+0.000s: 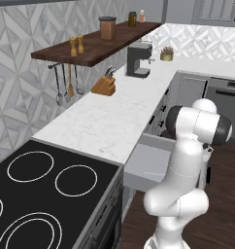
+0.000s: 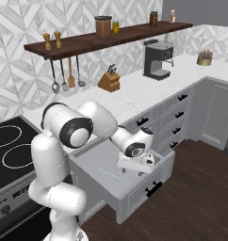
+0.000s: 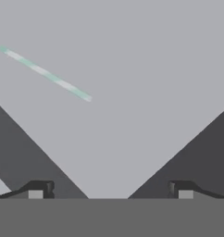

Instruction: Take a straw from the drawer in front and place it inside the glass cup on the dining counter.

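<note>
The drawer stands pulled out from the cabinet, its grey floor visible at the left. My gripper hangs low inside it, pointing down at the floor. In the hand view a thin straw with green and white stripes lies flat on the drawer floor, up and to the left of my gripper. Its fingertips stand wide apart, open, with nothing between them. The same drawer juts out beside the arm in the left base view. The glass cup and the dining counter are out of view.
A black cooktop adjoins the marble worktop above the drawer. A knife block and coffee machine stand at the back under a wooden shelf. Dark wood floor lies to the right.
</note>
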